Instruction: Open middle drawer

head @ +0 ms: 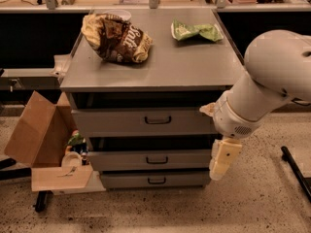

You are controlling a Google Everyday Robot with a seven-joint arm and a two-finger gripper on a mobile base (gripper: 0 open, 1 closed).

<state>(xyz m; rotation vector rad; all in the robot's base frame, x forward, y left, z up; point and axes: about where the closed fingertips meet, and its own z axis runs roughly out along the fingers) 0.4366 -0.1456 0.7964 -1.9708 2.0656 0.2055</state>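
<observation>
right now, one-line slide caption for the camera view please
Gripper hangs by the right end of the middle drawer, apart from its centre handle.
</observation>
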